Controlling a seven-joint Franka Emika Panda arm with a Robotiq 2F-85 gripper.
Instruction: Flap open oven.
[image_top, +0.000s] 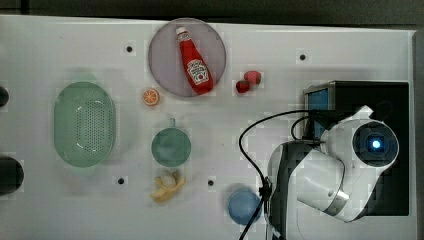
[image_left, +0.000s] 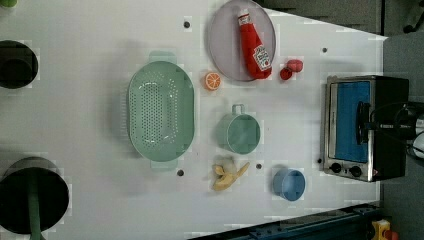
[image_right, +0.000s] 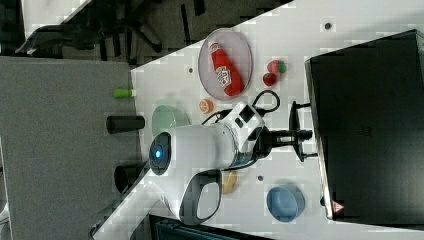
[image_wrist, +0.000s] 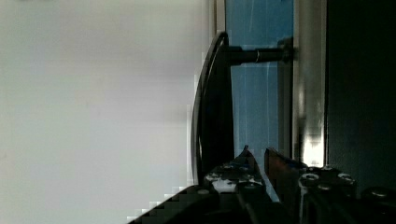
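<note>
At the right edge of the left view, the oven (image_left: 367, 127) sits with its door apparently shut, the claw (image_left: 364, 122) at its handle (image_wrist: 215, 107), fingers' state unclear.

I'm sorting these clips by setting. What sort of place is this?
Probably a robot lab tabletop staged as a mock kitchen: a white table with bolt holes, a toaster oven, and play food such as a ketchup bottle on a plate and a banana.
</note>
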